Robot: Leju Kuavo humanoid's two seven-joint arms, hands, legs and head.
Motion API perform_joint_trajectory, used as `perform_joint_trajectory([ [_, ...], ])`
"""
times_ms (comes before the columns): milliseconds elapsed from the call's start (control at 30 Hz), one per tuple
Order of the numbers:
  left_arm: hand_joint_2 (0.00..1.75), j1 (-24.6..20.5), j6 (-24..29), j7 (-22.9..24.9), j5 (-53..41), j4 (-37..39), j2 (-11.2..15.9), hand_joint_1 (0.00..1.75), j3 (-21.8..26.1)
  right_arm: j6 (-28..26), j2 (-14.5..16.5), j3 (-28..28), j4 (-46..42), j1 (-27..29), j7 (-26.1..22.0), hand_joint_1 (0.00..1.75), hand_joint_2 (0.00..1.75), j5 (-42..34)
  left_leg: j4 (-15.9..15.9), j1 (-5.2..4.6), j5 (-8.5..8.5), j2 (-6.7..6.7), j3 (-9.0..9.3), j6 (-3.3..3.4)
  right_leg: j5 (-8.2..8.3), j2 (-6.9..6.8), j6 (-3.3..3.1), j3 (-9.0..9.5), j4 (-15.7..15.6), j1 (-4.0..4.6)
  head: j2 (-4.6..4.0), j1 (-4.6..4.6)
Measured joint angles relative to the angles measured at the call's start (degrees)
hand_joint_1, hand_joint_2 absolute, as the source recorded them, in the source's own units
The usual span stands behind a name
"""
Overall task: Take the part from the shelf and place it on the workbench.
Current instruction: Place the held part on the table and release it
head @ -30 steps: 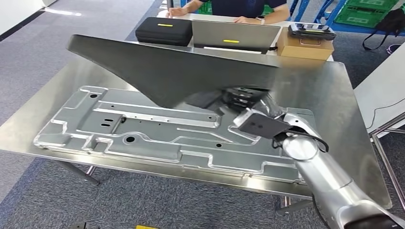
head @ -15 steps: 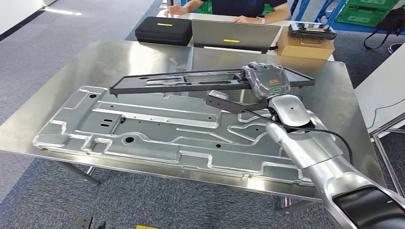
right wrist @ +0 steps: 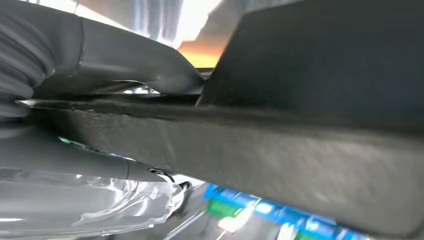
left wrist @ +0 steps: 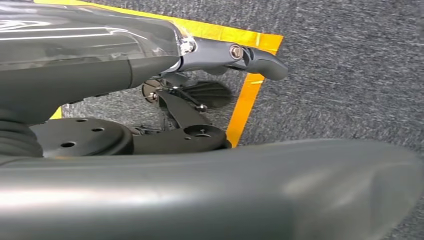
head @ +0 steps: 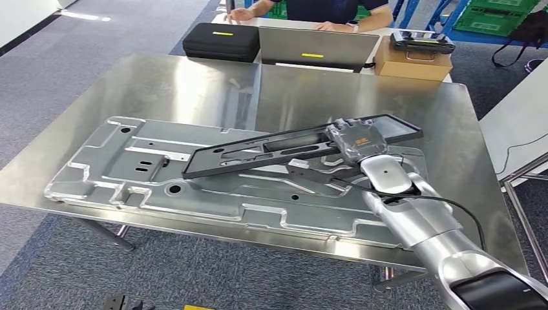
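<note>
The part is a long, flat, dark grey frame with slots. My right hand grips it near its right end, fingers wrapped over the top. It lies slanted just over the stamped metal panel on the steel workbench, left end lowest; I cannot tell whether it touches the panel. In the right wrist view the part's dark edge runs across the picture beside my thumb. My left hand hangs over the carpet with its fingers open.
At the workbench's far edge stand a black case, a grey laptop and a cardboard box carrying a controller. A person sits behind them. A white table stands to the right.
My right hand has turned the part from broadside to flat, then lowered and swung it nearer, so its left end now dips over the panel.
</note>
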Motion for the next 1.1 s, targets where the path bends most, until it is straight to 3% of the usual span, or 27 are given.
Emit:
perform_joint_trajectory([
  [67,1.75,-0.1,0.0,0.0,0.0,0.0,0.0,0.00,-0.1,0.0,0.0,0.1,1.8,0.2,-1.3,0.00,0.00,-1.3,0.0,0.00,0.00,0.00,0.00,0.00,0.00,0.01,0.00,0.00,0.0,0.00,0.00,0.00],
  [167,1.75,-0.1,0.1,0.2,0.0,0.0,0.0,0.00,-0.2,0.1,0.0,0.6,4.7,0.3,-3.9,0.00,0.00,-4.4,0.0,-0.01,0.00,0.00,0.00,0.00,0.00,0.01,0.00,0.00,0.0,0.00,-0.01,-0.01],
  [300,0.00,-0.1,0.1,0.0,0.0,0.0,0.0,0.00,-0.4,2.0,-0.1,1.6,8.3,-0.1,-8.5,0.00,0.00,-10.5,0.0,-0.01,0.00,0.00,0.00,0.00,0.00,0.00,0.00,-0.01,0.0,0.00,-0.01,-0.01],
  [533,0.00,0.0,0.0,-0.4,0.2,0.0,0.0,0.00,-1.0,13.0,-4.4,6.4,12.9,-5.8,-17.5,0.00,0.00,-26.7,0.0,-0.05,0.01,0.00,0.01,0.01,0.01,0.00,0.01,0.01,0.0,-0.03,-0.01,0.01],
  [667,0.00,0.0,-0.3,-0.4,0.6,0.0,0.0,0.00,-1.2,18.6,-9.4,11.5,12.8,-10.4,-19.7,0.00,0.00,-38.4,0.0,-0.08,0.02,-0.02,0.03,0.02,0.02,-0.03,0.01,0.02,0.0,-0.06,0.00,0.01],
  [833,0.00,0.1,-0.8,-0.3,1.1,0.0,0.2,0.00,-1.2,22.0,-17.3,14.8,7.8,-13.0,-21.9,0.00,0.00,-58.4,0.0,-0.11,0.01,-0.07,0.04,0.02,0.02,-0.09,0.02,0.03,0.0,-0.08,0.00,0.01],
  [967,0.00,0.1,-1.2,-0.4,1.1,0.0,0.4,0.00,-1.2,21.5,-21.5,13.1,3.3,-10.3,-26.2,0.00,0.00,-72.2,0.0,-0.08,0.00,-0.07,0.05,0.02,0.01,-0.09,0.01,0.04,0.0,-0.04,-0.01,0.01],
  [1100,0.00,0.2,-1.6,-0.5,1.2,0.0,0.4,0.00,-1.3,21.1,-20.3,4.2,-3.2,-1.1,-31.9,0.00,0.00,-81.6,0.0,-0.04,-0.01,-0.09,0.08,0.01,0.00,-0.12,0.01,0.10,0.0,0.06,-0.01,0.01],
])
